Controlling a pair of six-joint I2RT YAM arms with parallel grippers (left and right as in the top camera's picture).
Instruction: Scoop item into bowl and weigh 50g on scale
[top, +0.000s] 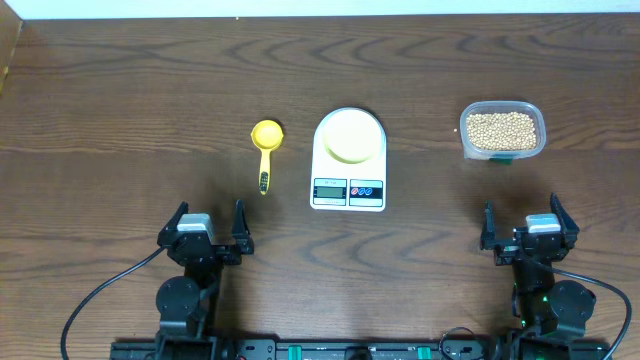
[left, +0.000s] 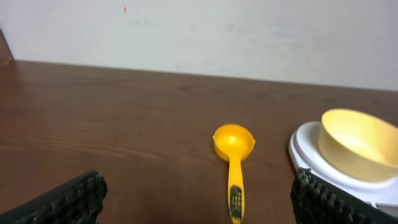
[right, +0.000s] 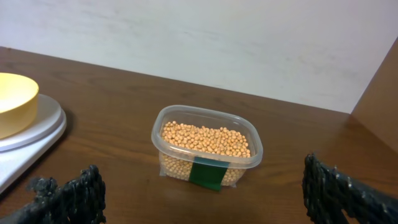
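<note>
Overhead, beans (top: 502, 130): tan, fill the clear tub (top: 541, 128), far right of table.
Bowl (top: 351, 135): pale yellow, sits on the white scale (top: 347, 192), mid-table.
Scoop (top: 266, 140): yellow, flat on table, left of scale, apart from it.
Left gripper (top: 210, 213): fingers apart, holding nothing, raised, facing scoop.
Right gripper (top: 521, 211): fingers apart, holding nothing, raised, facing tub.

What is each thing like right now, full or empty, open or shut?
bowl: empty, on the scale.
scale: bowl on top, display unreadable.
beans: all in the tub.
tub: lidless, nearly full.
scoop: empty, lying on the table.
left gripper: open, empty.
right gripper: open, empty.
</note>
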